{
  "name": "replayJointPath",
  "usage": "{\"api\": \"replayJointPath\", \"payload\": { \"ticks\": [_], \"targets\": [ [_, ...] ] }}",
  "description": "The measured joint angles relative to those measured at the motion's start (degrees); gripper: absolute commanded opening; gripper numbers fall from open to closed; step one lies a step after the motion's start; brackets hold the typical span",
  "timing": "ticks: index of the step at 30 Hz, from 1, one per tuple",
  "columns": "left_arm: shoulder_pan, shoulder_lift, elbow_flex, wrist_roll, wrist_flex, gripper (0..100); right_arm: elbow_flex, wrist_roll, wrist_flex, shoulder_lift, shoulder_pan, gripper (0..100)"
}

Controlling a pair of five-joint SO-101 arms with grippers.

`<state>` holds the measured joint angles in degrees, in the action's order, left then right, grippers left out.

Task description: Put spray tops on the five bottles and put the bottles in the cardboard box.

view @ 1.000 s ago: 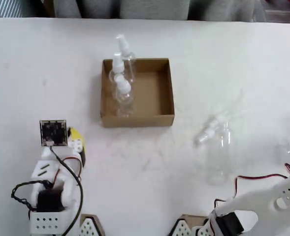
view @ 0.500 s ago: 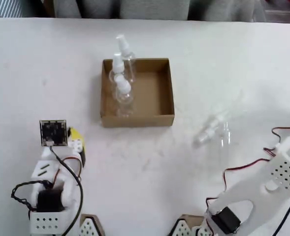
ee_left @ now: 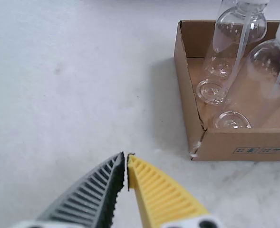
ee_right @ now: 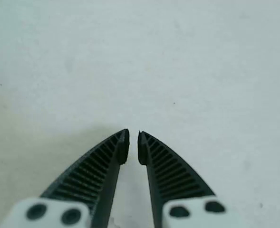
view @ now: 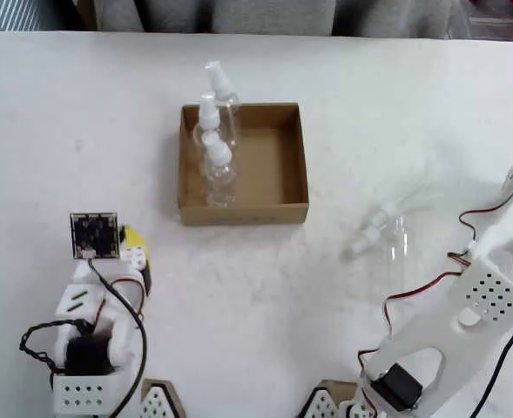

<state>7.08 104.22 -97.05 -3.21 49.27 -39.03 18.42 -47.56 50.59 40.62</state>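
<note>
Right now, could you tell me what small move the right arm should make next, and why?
Probably swing the right gripper toward the clear plastic bottle with a white spray top lying outside the brown cardboard box; its fingers are over bare white table.

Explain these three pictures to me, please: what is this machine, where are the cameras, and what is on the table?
These are two small robot arms at a white table. The wide picture looks down from a fixed camera: the left arm sits at the lower left, the right arm at the lower right. The other two pictures come from cameras on the wrists. The left gripper, grey and yellow, is shut and points toward the box. The right gripper, black, is almost shut over bare table. Neither holds anything. Clear bottles with spray tops stand in the box along one side; a loose bottle lies on the table near the right arm.
</note>
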Motion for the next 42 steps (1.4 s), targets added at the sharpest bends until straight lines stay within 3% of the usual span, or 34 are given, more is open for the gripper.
{"api": "replayJointPath", "payload": {
  "ticks": [9, 21, 31, 42],
  "targets": [
    [0.0, 0.0, 0.0, 0.0, 0.0, 3, -4.6, -0.5, -18.7, -9.5, 0.0, 2.2],
    [0.0, 0.0, 0.0, 0.0, 0.0, 3, -4.7, 4.6, -47.9, -24.8, -2.9, 1.7],
    [0.0, 0.0, 0.0, 0.0, 0.0, 3, 11.9, 4.6, -49.3, -39.6, -7.8, 1.7],
    [0.0, 0.0, 0.0, 0.0, 0.0, 3, 40.4, -0.4, -44.8, -58.8, -20.0, 3.9]
  ]
}}
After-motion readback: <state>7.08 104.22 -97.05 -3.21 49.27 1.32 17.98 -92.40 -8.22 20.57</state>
